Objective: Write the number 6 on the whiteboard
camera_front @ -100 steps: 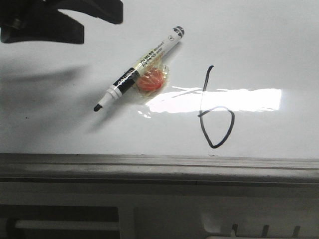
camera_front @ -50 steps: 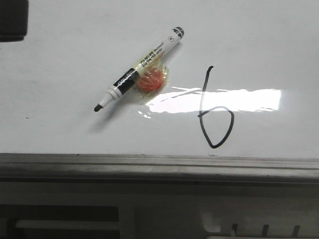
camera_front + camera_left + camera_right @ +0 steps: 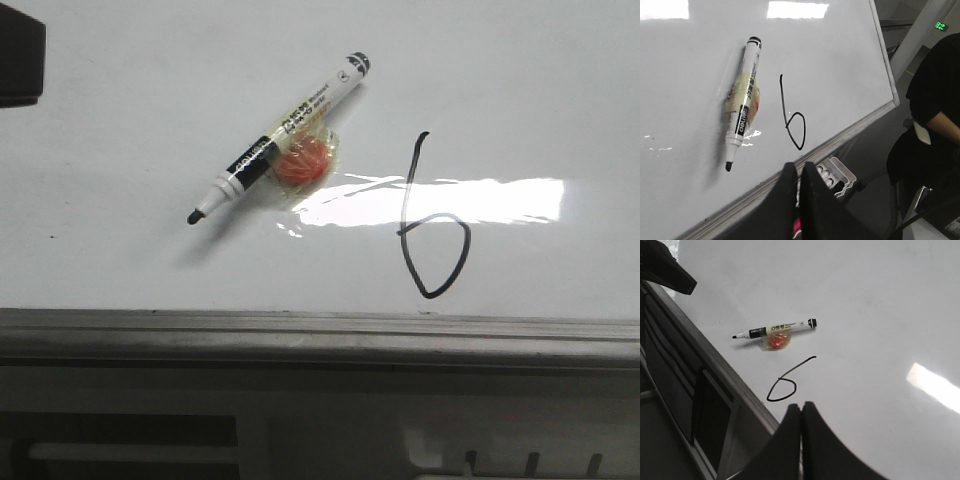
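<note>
Black number 6 (image 3: 432,222): one | marker pen (image 3: 280,138): one (uncapped) | whiteboard (image 3: 520,90): one

marker (image 3: 743,110) beside number 6 (image 3: 792,117)

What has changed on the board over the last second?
The dark arm at the far left pulled back almost out of the front view, and its shadow left the glossy white whiteboard. The black-and-white marker pen and the hand-drawn black number 6 stayed put.
</note>
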### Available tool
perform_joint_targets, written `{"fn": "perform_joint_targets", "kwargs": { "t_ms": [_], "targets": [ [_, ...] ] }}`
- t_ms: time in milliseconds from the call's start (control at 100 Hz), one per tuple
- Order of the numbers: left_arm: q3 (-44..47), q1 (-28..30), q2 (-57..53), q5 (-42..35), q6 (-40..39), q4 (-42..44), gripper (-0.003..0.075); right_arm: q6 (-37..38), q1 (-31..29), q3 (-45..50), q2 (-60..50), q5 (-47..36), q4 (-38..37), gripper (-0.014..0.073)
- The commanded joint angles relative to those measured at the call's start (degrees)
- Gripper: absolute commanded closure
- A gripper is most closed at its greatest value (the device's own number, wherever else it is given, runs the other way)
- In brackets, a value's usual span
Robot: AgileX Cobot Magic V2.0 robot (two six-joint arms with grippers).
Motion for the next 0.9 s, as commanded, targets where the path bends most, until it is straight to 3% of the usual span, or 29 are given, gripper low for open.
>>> {"fn": "perform_joint_targets", "kwargs": {
  "t_ms": [0, 110, 220, 360, 450, 520, 670, 740, 810, 890],
  "targets": [
    [-1.37, -3.17, -0.58, -2.10, -0.14, -1.01, 0.0739, 0.00, -0.32, -1.02, 0.29, -4.17, -0.15, 0.0659],
    [-0.41, -11.32, -2.44, -8.43, 0.45, -1.75, 0.0739, 0.00, -0.32, -1.02, 0.29, -4.06, -0.15, 0.0659],
    [0.93, -15.49, -5.84, -16.02, 0.45, -1.36, 0.0739, 0.00, -0.32, -1.02, 0.29, -4.06, -0.15, 0.0659],
    [4.08, -14.45, -11.58, -15.51, -0.44, 18.31, 0.0739, 0.00, -0.32, -1.02, 0.29, -4.06, -0.15, 0.0659],
    [6.27, -10.16, -16.16, -14.79, -5.75, 29.07, 0.0739, 0.00, -0.32, -1.02, 0.29, -4.06, -0.15, 0.0659],
    [8.23, -4.55, -20.19, -15.06, -15.41, 35.97, 0.0739, 0.00, -0.32, -1.02, 0.29, -4.06, -0.15, 0.0659],
    [12.62, 9.32, -28.74, -14.04, -48.99, 62.68, 0.0739, 0.00, -0.32, -1.02, 0.29, -4.06, -0.15, 0.0659],
    [14.92, 14.62, -32.44, -14.04, -59.52, 71.72, 0.0739, 0.00, -0.32, -1.02, 0.29, -4.06, -0.15, 0.0659],
    [17.18, 18.84, -35.86, -14.04, -64.29, 76.58, 0.0739, 0.00, -0.32, -1.02, 0.29, -4.06, -0.15, 0.0659],
    [19.48, 22.36, -39.05, -14.04, -64.63, 76.99, 0.0739, 0.00, -0.32, -1.02, 0.29, -4.06, -0.15, 0.0659]
  ]
}}
